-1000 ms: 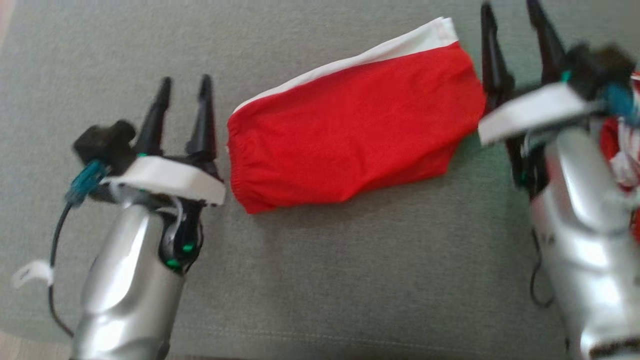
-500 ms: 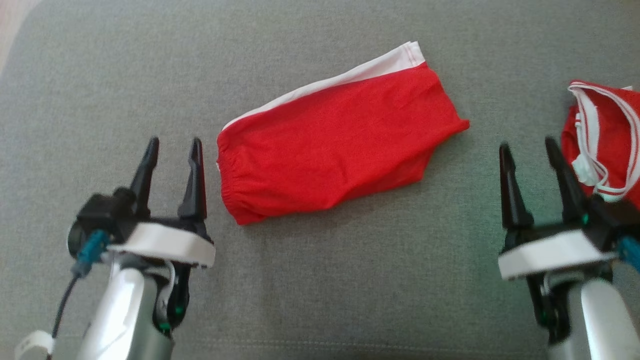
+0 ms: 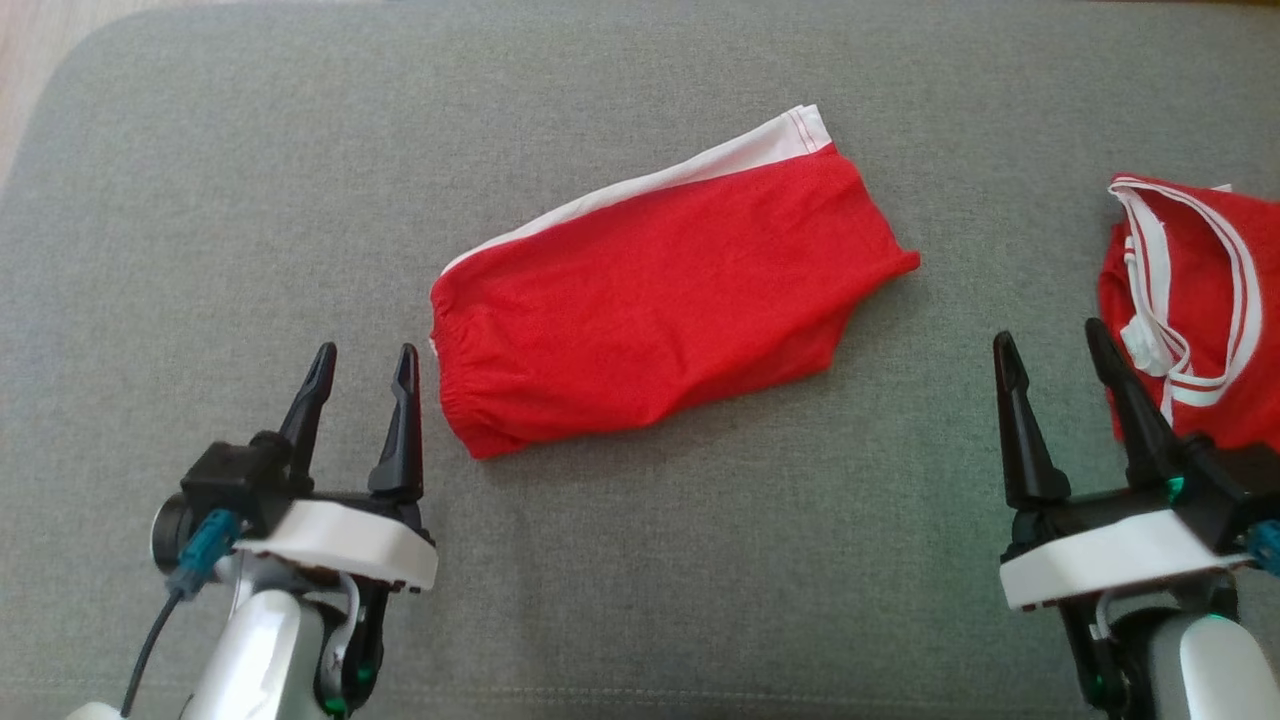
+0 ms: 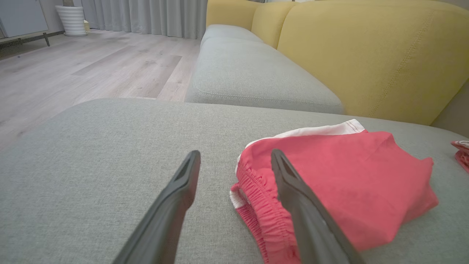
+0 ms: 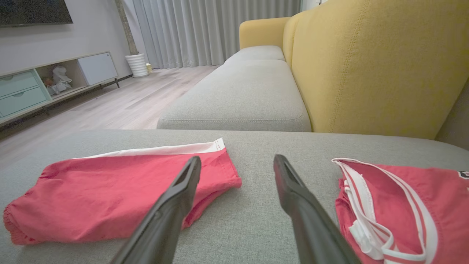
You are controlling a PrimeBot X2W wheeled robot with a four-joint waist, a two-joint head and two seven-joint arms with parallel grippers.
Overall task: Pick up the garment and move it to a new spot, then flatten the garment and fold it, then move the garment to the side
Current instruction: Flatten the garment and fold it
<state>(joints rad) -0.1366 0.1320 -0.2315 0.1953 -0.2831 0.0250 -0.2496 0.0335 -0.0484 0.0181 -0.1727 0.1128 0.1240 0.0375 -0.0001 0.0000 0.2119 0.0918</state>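
Left gripper (image 3: 366, 350) sat just off the elastic waistband end of the red fabric shorts with a white side band (image 3: 660, 300), fingers apart, nothing between them. In the left wrist view the gathered waistband lay right beside the inner finger, not touching as far as could be told.

Right gripper (image 3: 1049, 335) hovered off the opposite, leg-hem end of the shorts, a little nearer the robot than the hem corner. Its fingers were spread and empty too.

The shorts lay doubled over lengthwise on the grey woven sofa cushion (image 3: 640, 580), roughly mid-cushion and slanted, waistband end nearer the robot. They looked fairly flat, with a few soft ripples. The white band showed along the far long edge.

A second red garment with white stripe trim (image 3: 1215, 300), folded, lay beyond the hem end of the shorts, just past the right gripper.

Judgement: flattening and folding looked done, so the step in hand was the move to the side. Next move called for each gripper to close in low on its own end, pinch both layers together, then lift and carry level so the fold would not open. Risk: catching the top layer alone.
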